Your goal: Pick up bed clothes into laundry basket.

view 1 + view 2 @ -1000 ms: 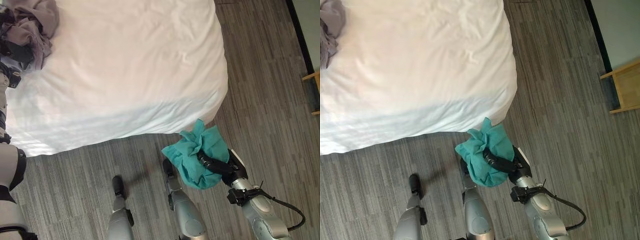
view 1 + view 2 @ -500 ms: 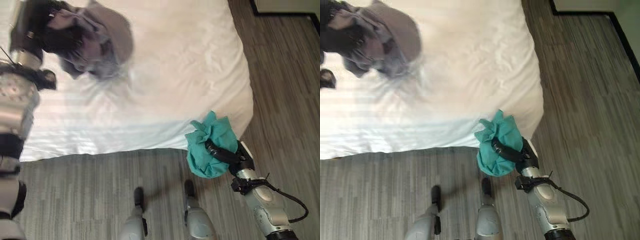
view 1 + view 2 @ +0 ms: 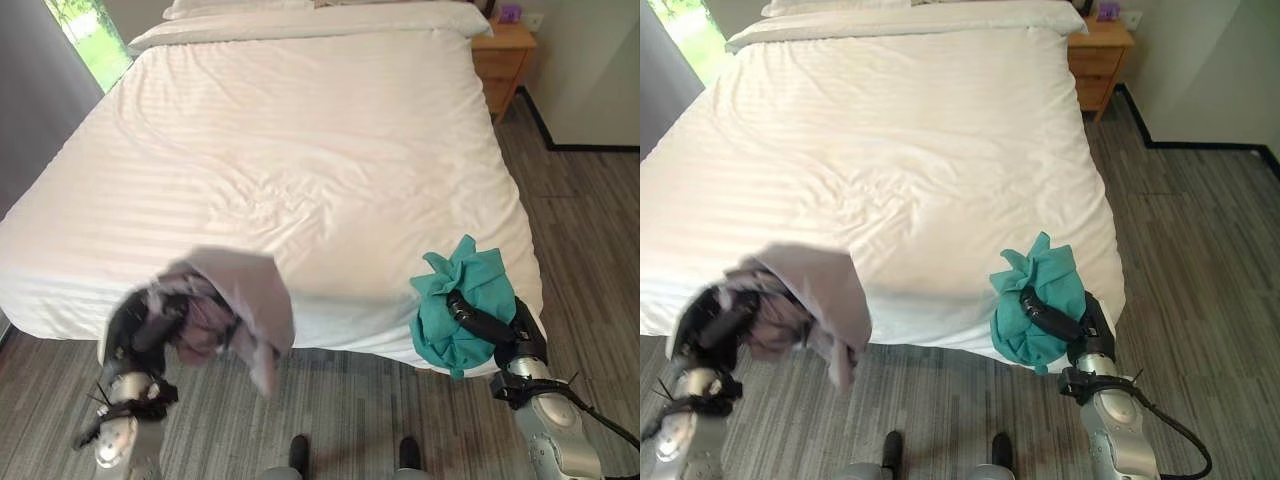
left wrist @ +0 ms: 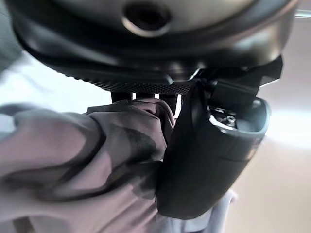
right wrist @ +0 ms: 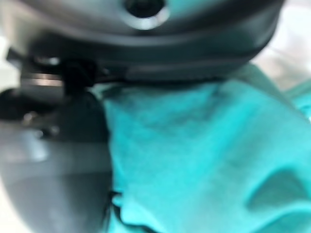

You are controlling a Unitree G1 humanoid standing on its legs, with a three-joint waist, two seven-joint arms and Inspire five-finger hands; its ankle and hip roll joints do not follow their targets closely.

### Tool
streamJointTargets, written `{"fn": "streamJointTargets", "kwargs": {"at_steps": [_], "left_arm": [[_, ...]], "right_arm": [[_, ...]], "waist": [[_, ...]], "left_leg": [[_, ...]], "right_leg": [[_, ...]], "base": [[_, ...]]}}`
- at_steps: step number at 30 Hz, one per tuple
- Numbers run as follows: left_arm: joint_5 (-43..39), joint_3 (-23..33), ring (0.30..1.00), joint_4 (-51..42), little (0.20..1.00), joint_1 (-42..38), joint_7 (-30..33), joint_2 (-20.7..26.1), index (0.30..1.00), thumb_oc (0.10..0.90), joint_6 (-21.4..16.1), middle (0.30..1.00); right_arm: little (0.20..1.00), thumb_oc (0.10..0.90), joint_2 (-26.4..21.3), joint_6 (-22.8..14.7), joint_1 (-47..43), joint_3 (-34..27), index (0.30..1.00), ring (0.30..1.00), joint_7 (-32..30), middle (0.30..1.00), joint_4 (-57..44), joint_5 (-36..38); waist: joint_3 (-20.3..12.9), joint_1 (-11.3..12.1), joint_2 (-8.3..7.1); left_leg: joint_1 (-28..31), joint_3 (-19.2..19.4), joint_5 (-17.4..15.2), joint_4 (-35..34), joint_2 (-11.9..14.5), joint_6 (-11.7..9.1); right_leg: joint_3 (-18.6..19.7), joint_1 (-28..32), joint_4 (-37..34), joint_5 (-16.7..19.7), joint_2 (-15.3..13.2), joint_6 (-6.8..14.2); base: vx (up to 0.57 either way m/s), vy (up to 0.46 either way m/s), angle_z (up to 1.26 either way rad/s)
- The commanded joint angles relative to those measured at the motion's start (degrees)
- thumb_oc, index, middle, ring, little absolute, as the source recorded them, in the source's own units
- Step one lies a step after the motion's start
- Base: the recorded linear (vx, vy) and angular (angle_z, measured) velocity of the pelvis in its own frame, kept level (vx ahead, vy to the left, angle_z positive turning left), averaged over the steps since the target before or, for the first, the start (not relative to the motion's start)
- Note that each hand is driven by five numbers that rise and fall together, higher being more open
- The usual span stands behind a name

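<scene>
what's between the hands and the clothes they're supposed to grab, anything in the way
Nothing visible: both already hold cloth. The left hand is curled round a grey garment at the bed's near edge, and the right hand grips a teal cloth by the bed's corner.

My two head eyes look down from above the foot of the bed, sharing it and the floor. Each wrist camera sits tight against its own hand's bundled cloth.

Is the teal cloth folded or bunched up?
Bunched up: the teal cloth is a crumpled wad, the right hand curled around it.
</scene>
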Motion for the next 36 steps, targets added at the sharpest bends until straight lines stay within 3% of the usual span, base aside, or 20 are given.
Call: {"fn": "streamJointTargets", "kwargs": {"at_steps": [1, 4, 11, 13, 15, 16, 17, 18, 21, 24, 25, 26, 28, 29, 31, 32, 33, 34, 35, 36], "left_arm": [[-2.6, -1.2, 0.300, -6.7, 0.300, -3.6, -4.8, 1.6, 0.300, 0.400, -4.9, 0.300], [1.0, -4.9, 0.300, -6.2, 0.300, -6.4, -6.0, 4.0, 0.300, 0.400, -4.3, 0.300], [2.4, -3.4, 0.300, -6.5, 0.300, -9.1, -4.8, 6.0, 0.300, 0.400, -5.4, 0.300], [2.3, -2.8, 0.300, -6.8, 0.300, -9.7, -4.9, 6.3, 0.300, 0.400, -5.9, 0.300], [1.8, -2.6, 0.300, -7.6, 0.300, -10.8, -5.0, 7.0, 0.300, 0.400, -6.7, 0.300], [2.1, -2.1, 0.300, -8.1, 0.300, -11.5, -4.8, 7.6, 0.300, 0.400, -7.4, 0.300], [2.1, -2.1, 0.300, -8.1, 0.300, -11.5, -4.8, 7.6, 0.300, 0.400, -7.4, 0.300], [1.8, -0.3, 0.300, -10.0, 0.300, -11.7, -3.7, 7.8, 0.300, 0.400, -8.7, 0.300], [0.8, 2.7, 0.300, -11.3, 0.300, -10.0, -3.1, 7.2, 0.300, 0.400, -9.2, 0.300], [1.9, 3.9, 0.300, -13.4, 0.300, -10.2, -2.4, 9.4, 0.300, 0.400, -9.3, 0.300], [1.3, 4.0, 0.300, -13.4, 0.300, -11.2, -2.9, 10.6, 0.300, 0.400, -9.4, 0.300], [0.9, 4.1, 0.300, -14.3, 0.300, -12.2, -4.1, 11.5, 0.300, 0.400, -9.1, 0.300], [1.7, 2.5, 0.300, -14.3, 0.300, -13.8, -4.9, 12.8, 0.300, 0.400, -9.0, 0.300], [1.6, 2.4, 0.300, -14.1, 0.300, -14.0, -4.9, 13.0, 0.300, 0.400, -9.1, 0.300], [2.5, 1.5, 0.300, -13.9, 0.300, -14.4, -5.5, 14.2, 0.300, 0.400, -9.2, 0.300], [2.8, 1.9, 0.300, -14.7, 0.300, -14.7, -6.2, 16.7, 0.300, 0.400, -8.7, 0.300], [2.9, 2.1, 0.300, -15.0, 0.300, -14.3, -7.2, 17.8, 0.300, 0.400, -8.5, 0.300], [3.3, 1.9, 0.300, -15.5, 0.300, -14.6, -7.6, 18.9, 0.300, 0.400, -7.9, 0.300], [3.4, 1.8, 0.300, -15.5, 0.300, -14.6, -7.6, 18.9, 0.300, 0.400, -7.9, 0.300], [3.4, 2.3, 0.300, -17.0, 0.300, -15.2, -7.7, 19.2, 0.300, 0.400, -7.8, 0.300]], "right_arm": [[0.300, 0.400, -0.1, -5.1, -2.7, -0.8, 0.300, 0.300, 0.8, 0.300, -7.1, 0.1], [0.300, 0.400, 0.9, -5.1, -2.1, 0.1, 0.300, 0.300, 0.3, 0.300, -6.5, -0.4], [0.300, 0.400, 1.8, -5.1, -0.3, 0.8, 0.300, 0.300, 0.9, 0.300, -6.7, 0.9], [0.300, 0.400, 1.6, -5.2, 0.3, 0.2, 0.300, 0.300, 1.3, 0.300, -6.8, 1.5], [0.300, 0.400, 0.4, -5.7, 0.8, -0.9, 0.300, 0.300, 1.6, 0.300, -7.3, 2.8], [0.300, 0.400, -1.0, -6.0, -0.4, -0.3, 0.300, 0.300, 1.9, 0.300, -7.1, 2.8], [0.300, 0.400, -1.0, -6.0, -0.4, -0.3, 0.300, 0.300, 1.9, 0.300, -7.1, 2.8], [0.300, 0.400, -3.3, -6.0, -3.9, 1.3, 0.300, 0.300, 1.8, 0.300, -5.4, 3.0], [0.300, 0.400, -3.7, -5.8, -4.8, 1.4, 0.300, 0.300, 2.0, 0.300, -4.7, 6.1], [0.300, 0.400, -3.5, -5.3, -4.1, 0.9, 0.300, 0.300, 1.8, 0.300, -5.8, 6.4], [0.300, 0.400, -3.5, -5.0, -4.3, 0.5, 0.300, 0.300, 1.7, 0.300, -5.7, 7.0], [0.300, 0.400, -2.7, -4.7, -3.1, -0.6, 0.300, 0.300, 1.3, 0.300, -6.0, 6.8], [0.300, 0.400, -1.0, -4.9, -1.5, -1.2, 0.300, 0.300, 0.5, 0.300, -6.1, 6.2], [0.300, 0.400, -0.9, -4.9, -1.5, -1.3, 0.300, 0.300, 0.4, 0.300, -6.1, 6.2], [0.300, 0.400, 0.0, -4.7, 0.0, -1.2, 0.300, 0.300, -0.1, 0.300, -5.6, 5.1], [0.300, 0.400, 2.2, -4.2, 4.1, -2.3, 0.300, 0.300, 0.4, 0.300, -6.0, 5.1], [0.300, 0.400, 2.7, -4.0, 5.9, -2.8, 0.300, 0.300, 0.8, 0.300, -5.7, 4.9], [0.300, 0.400, 3.4, -4.0, 8.1, -3.7, 0.300, 0.300, 0.7, 0.300, -5.6, 4.4], [0.300, 0.400, 3.4, -3.9, 8.3, -3.8, 0.300, 0.300, 0.7, 0.300, -5.8, 4.3], [0.300, 0.400, 3.8, -3.9, 9.4, -4.9, 0.300, 0.300, 0.6, 0.300, -5.7, 2.8]], "waist": [[-5.6, -0.1, -3.18], [-5.1, -0.6, -3.23], [-4.0, -2.1, -3.31], [-2.7, -2.7, -3.83], [-0.3, -3.1, -4.75], [1.5, -2.5, -4.67], [1.5, -2.5, -4.67], [2.0, -0.2, -4.77], [0.3, 0.5, -5.21], [-1.3, -0.3, -4.83], [-1.2, -0.8, -5.14], [-1.3, -1.6, -5.24], [-1.0, -2.6, -6.66], [-1.0, -2.2, -7.08], [1.1, -3.9, -7.28], [3.6, -6.6, -5.24], [4.4, -7.0, -3.89], [5.0, -7.6, -1.98], [4.7, -7.6, -1.91], [5.1, -8.4, 1.79]], "left_leg": [[0.9, -1.8, -6.0, 1.8, -1.0, 1.1], [1.3, -1.7, -6.3, 2.1, -0.7, 1.2], [1.0, -1.5, -7.7, 5.6, 0.1, 0.9], [-1.4, -1.5, -8.7, 11.0, 0.3, 0.1], [-7.5, -1.1, -8.4, 23.9, -0.3, -2.6], [-10.4, -4.7, -6.0, 30.8, -1.5, -4.6], [-10.4, -4.7, -6.0, 30.8, -1.5, -4.6], [-9.4, -16.2, -5.0, 32.6, -4.2, -5.6], [-4.8, -26.1, -4.6, 31.6, 1.8, -5.5], [-0.8, -34.2, -7.9, 27.1, 2.4, -5.7], [-0.7, -33.6, -11.0, 25.5, 2.0, -5.7], [0.7, -30.7, -17.2, 21.9, 2.4, -4.2], [1.7, -27.7, -21.5, 19.3, 1.1, -2.1], [1.5, -27.4, -20.9, 18.9, 0.8, -2.2], [3.2, -22.8, -22.0, 18.3, -0.1, -0.5], [3.2, -19.3, -20.3, 17.8, -0.1, 0.7], [2.7, -18.2, -18.3, 16.3, 1.0, 0.8], [2.0, -16.5, -16.0, 15.1, 2.8, 0.8], [1.9, -16.6, -15.6, 14.6, 3.0, 0.6], [0.2, -13.5, -12.2, 13.1, 5.9, 1.3]], "right_leg": [[0.3, 0.5, 5.0, -4.6, -0.9, -0.6], [1.0, 0.4, 5.8, -5.1, -0.5, -0.8], [3.9, -0.7, 7.6, -6.3, 1.1, -1.6], [5.3, -1.1, 8.2, -6.7, 1.7, -2.1], [5.2, -0.1, 7.8, -7.4, 1.3, -3.3], [5.5, -0.2, 7.6, -6.9, 1.9, -3.9], [5.5, -0.2, 7.6, -6.9, 1.9, -3.9], [10.5, -2.7, 8.9, -6.3, 2.9, -3.4], [19.1, -4.8, 9.7, -6.7, 3.5, -0.4], [27.1, -7.9, 11.5, -5.1, 3.6, 3.5], [28.2, -8.4, 11.7, -4.5, 2.8, 3.8], [29.3, -8.8, 12.1, -5.0, 1.5, 3.9], [30.6, -11.1, 12.9, -0.3, -1.2, 3.9], [31.1, -11.5, 12.5, 0.4, -1.5, 3.9], [30.5, -15.9, 11.5, 12.7, -1.2, 3.9], [27.9, -19.1, 15.0, 11.9, 1.0, 3.6], [26.3, -19.8, 19.1, 10.6, 1.3, 2.3], [22.9, -21.0, 25.3, 10.6, -0.7, 0.2], [22.8, -21.4, 25.6, 10.7, -0.6, 0.0], [19.4, -21.7, 36.2, 10.8, -5.2, -1.8]], "base": [[0.00, -0.046, 0.03], [-0.01, -0.026, 0.00], [0.00, -0.024, -0.08], [-0.06, -0.073, -0.09], [-0.16, -0.062, 0.03], [-0.16, 0.000, 0.13], [-0.08, 0.130, 0.00], [0.06, 0.221, -0.33], [0.17, 0.314, -1.47], [0.13, 0.386, -1.34], [-0.03, 0.415, -0.77], [-0.13, 0.438, -0.72], [-0.11, 0.377, -0.52], [-0.06, 0.297, -0.53], [-0.20, 0.411, -0.97], [-0.44, 0.575, -1.60], [-0.57, 0.642, -1.36], [-0.37, 0.257, -1.21], [-0.55, 0.351, -0.54], [-0.49, 0.273, -0.50]]}}
